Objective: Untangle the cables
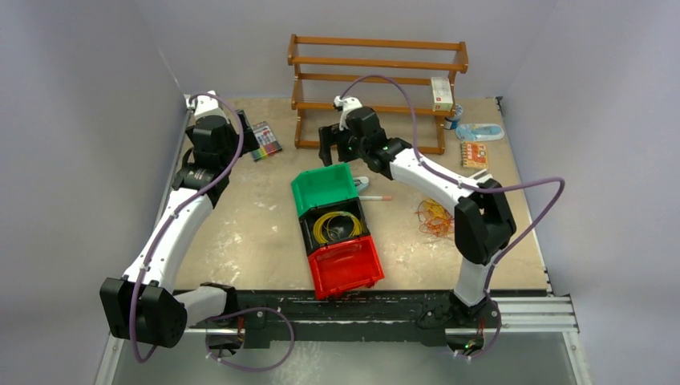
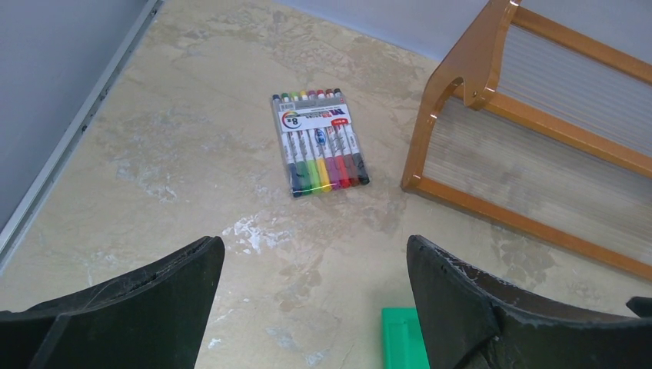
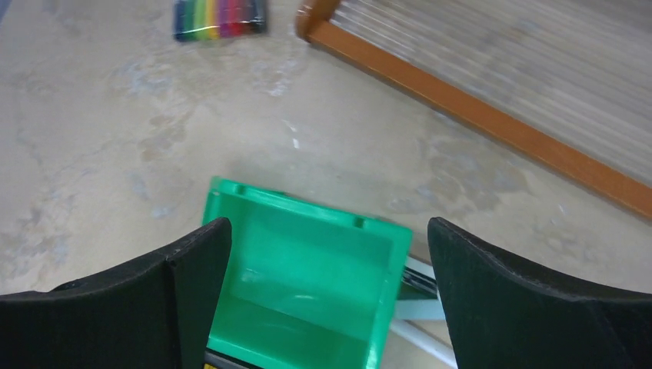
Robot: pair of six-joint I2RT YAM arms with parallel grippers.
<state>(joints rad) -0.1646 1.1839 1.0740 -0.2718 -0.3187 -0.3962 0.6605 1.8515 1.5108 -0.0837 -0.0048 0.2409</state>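
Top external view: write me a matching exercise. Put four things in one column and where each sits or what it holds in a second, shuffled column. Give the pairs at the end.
1. green bin
2. black bin
3. orange cables
4. marker pack

A. loose on the table, right of the red bin
B. holds a yellow cable coil
C. beside the left end of the wooden rack
D. empty inside

Pairs: 1-D, 2-B, 3-A, 4-C

The left arm [image 1: 172,228] and right arm [image 1: 429,172] are wearing white shells between boxy black joint housings. The curved black fingers [image 2: 131,307] are showing pale scuffs. Behind them, a lilac hose [image 1: 377,78] is trailing along each arm.
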